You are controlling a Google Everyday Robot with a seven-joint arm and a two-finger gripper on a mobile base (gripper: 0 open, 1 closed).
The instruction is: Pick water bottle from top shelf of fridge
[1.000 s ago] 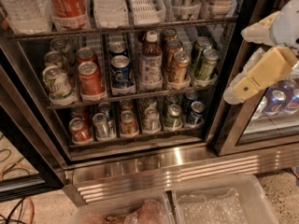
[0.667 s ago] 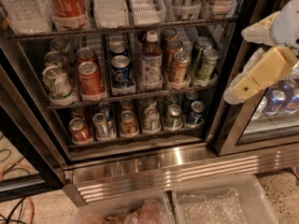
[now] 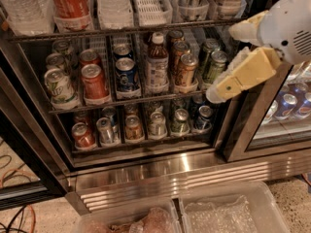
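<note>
The clear, ribbed plastic water bottle [image 3: 22, 6] stands at the far left of the dark wire top shelf [image 3: 146, 29], just beside a red-labelled cola bottle [image 3: 70, 1]. Its cap is cut off by the upper edge of the view. Below it, racks of small cans fill the big black-framed fridge [image 3: 194, 171].

The white-and-yellow tool [image 3: 216, 92] hangs at the right, level with the middle can rack and well apart from the bottle. It carries nothing, and it is fully open.

This looks like the approach step, with nothing grasped yet. The next move calls for a climb and a long sweep left (past the cola bottle, which must not be mistaken for the target). After that comes a straight reach into the bottle's lane.

Against a second ago, the tool has drifted left, off the door frame and over the rightmost cans. The shelves are unchanged.
</note>
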